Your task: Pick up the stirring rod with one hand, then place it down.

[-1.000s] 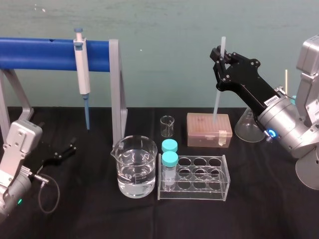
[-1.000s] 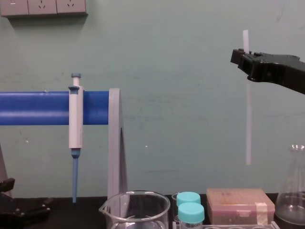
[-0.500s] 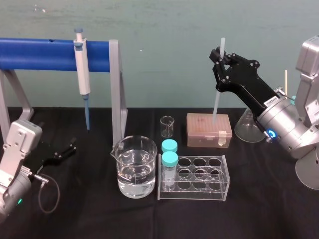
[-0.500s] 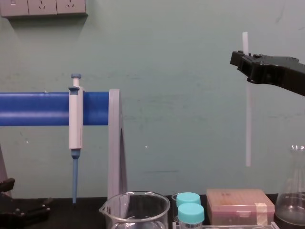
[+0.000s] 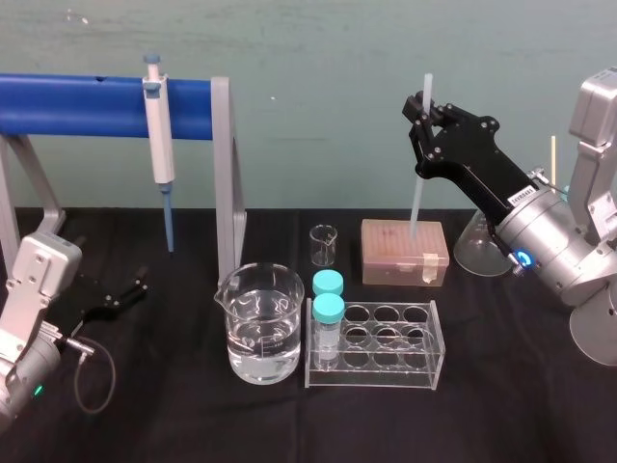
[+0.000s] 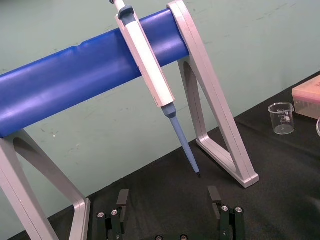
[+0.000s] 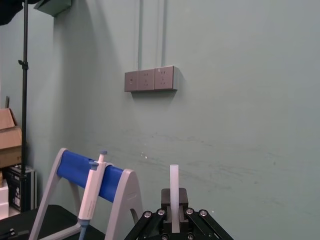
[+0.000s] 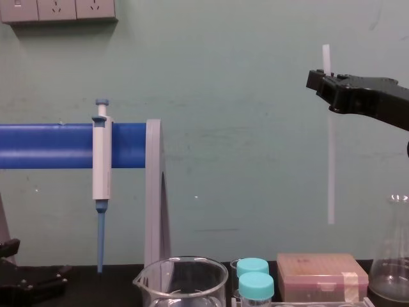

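Observation:
The stirring rod (image 5: 417, 193) is a thin translucent-white stick that hangs nearly upright above the pink tip box (image 5: 404, 252). Its lower end stays clear of the box in the chest view. My right gripper (image 5: 422, 114) is shut on the stirring rod (image 8: 331, 166) near its top, and a short end (image 7: 174, 182) sticks up past the black jaws. My right gripper (image 8: 323, 84) reaches in from the right, high over the table. My left gripper (image 5: 128, 290) rests low at the left on the black cloth, open and empty, with its fingers (image 6: 122, 199) spread below the pipette.
A white-and-blue pipette (image 5: 159, 145) hangs on the blue rack bar (image 5: 87, 104). A beaker of water (image 5: 259, 323), a small beaker (image 5: 324, 245), a clear tube rack (image 5: 374, 342) with two teal-capped tubes and a flask (image 5: 480, 246) stand on the cloth.
My right gripper and the rod have drifted slightly to the left and the rod hangs a touch lower. The left arm has not moved.

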